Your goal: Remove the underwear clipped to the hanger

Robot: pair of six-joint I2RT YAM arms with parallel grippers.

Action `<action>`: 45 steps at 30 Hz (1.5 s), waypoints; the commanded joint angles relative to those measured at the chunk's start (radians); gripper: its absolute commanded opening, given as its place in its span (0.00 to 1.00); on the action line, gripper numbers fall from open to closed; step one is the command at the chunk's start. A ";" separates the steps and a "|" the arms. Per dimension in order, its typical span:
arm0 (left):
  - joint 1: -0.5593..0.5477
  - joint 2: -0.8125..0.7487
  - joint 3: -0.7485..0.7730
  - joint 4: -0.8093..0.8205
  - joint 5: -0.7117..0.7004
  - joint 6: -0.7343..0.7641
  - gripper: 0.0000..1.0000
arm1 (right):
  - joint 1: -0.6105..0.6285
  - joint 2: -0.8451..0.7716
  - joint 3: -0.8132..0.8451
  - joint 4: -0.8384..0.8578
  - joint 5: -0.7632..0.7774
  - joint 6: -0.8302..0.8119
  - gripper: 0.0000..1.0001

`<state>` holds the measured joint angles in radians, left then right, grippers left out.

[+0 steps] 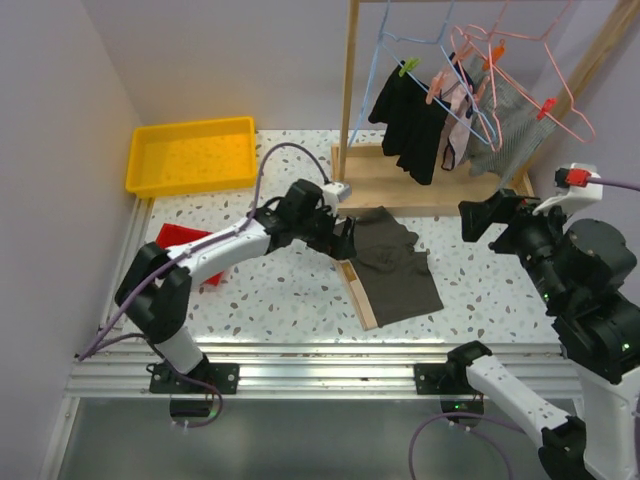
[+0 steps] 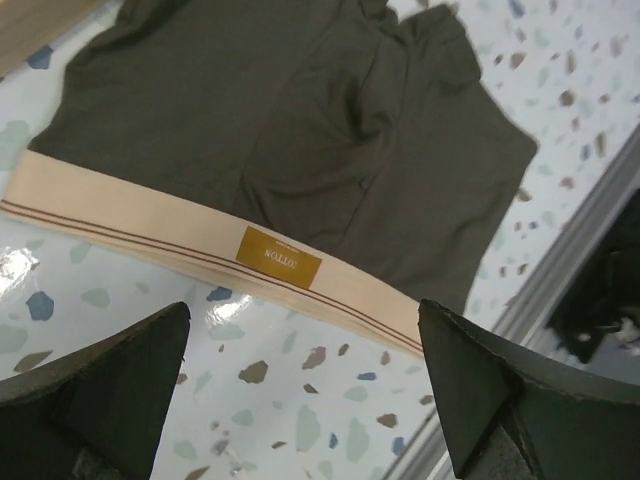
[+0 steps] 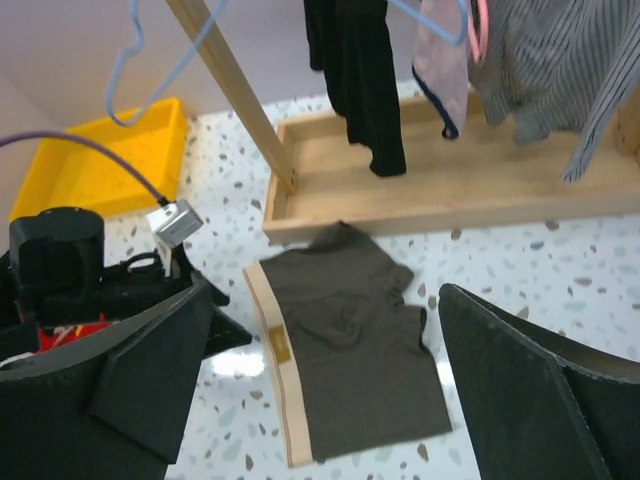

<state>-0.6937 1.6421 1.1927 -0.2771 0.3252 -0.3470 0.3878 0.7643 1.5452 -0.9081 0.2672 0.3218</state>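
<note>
Hanging garments (image 3: 360, 70) are cut off above in the right wrist view; the underwear (image 1: 395, 262) lies on the counter (image 1: 290, 295); left hand (image 1: 343, 240) spread beside its waistband (image 2: 200, 255), empty; right hand (image 1: 487, 218) spread, empty.

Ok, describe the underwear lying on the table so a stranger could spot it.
Start at the wooden rack at the back of the speckled table. Just in front of its base lies dark olive underwear with a cream waistband and mustard label; it alone lies flat, the other garments hang from the rack.
</note>
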 commanded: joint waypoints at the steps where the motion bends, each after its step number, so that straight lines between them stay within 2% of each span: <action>1: -0.069 0.054 0.051 0.154 -0.184 0.158 1.00 | 0.003 -0.012 -0.083 -0.101 -0.016 0.072 0.98; 5: -0.159 0.158 0.051 0.309 -0.244 0.247 1.00 | 0.002 -0.040 -0.122 -0.113 -0.051 0.100 0.99; 9: -0.210 0.278 0.117 0.377 -0.282 0.310 1.00 | 0.002 -0.046 -0.128 -0.132 -0.069 0.108 0.99; 14: -0.254 0.425 0.218 0.345 -0.302 0.381 1.00 | 0.002 -0.046 -0.128 -0.155 -0.068 0.102 0.99; 23: -0.273 0.507 0.260 0.296 -0.252 0.408 0.95 | 0.003 -0.033 -0.137 -0.147 -0.068 0.092 0.99; 25: -0.274 0.536 0.278 0.238 -0.247 0.404 0.90 | 0.003 -0.028 -0.140 -0.137 -0.069 0.094 0.99; 28: -0.276 0.565 0.259 0.213 -0.236 0.387 0.72 | 0.002 -0.020 -0.137 -0.130 -0.077 0.094 0.99; 31: -0.273 0.555 0.225 0.201 -0.235 0.355 0.41 | 0.002 -0.022 -0.137 -0.129 -0.080 0.095 0.98; 32: -0.273 0.541 0.219 0.193 -0.236 0.355 0.22 | 0.003 -0.022 -0.137 -0.129 -0.080 0.099 0.98; 34: -0.273 0.518 0.185 0.176 -0.244 0.300 0.00 | 0.003 -0.028 -0.140 -0.129 -0.083 0.100 0.98; 37: -0.273 0.406 0.090 0.180 -0.282 0.238 0.00 | 0.002 -0.036 -0.145 -0.133 -0.088 0.112 0.97; 41: -0.253 0.095 -0.059 0.156 -0.422 0.158 0.00 | 0.002 -0.051 -0.166 -0.146 -0.100 0.123 0.96; 43: -0.216 0.000 -0.096 0.087 -0.437 0.114 0.00 | 0.002 -0.063 -0.186 -0.153 -0.109 0.131 0.95; 45: -0.127 -0.115 -0.105 0.032 -0.434 0.077 0.00 | 0.003 -0.071 -0.201 -0.155 -0.121 0.145 0.95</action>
<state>-0.9222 1.6958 1.0878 -0.1860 -0.0372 -0.1673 0.3878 0.7082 1.3636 -1.0569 0.1764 0.4355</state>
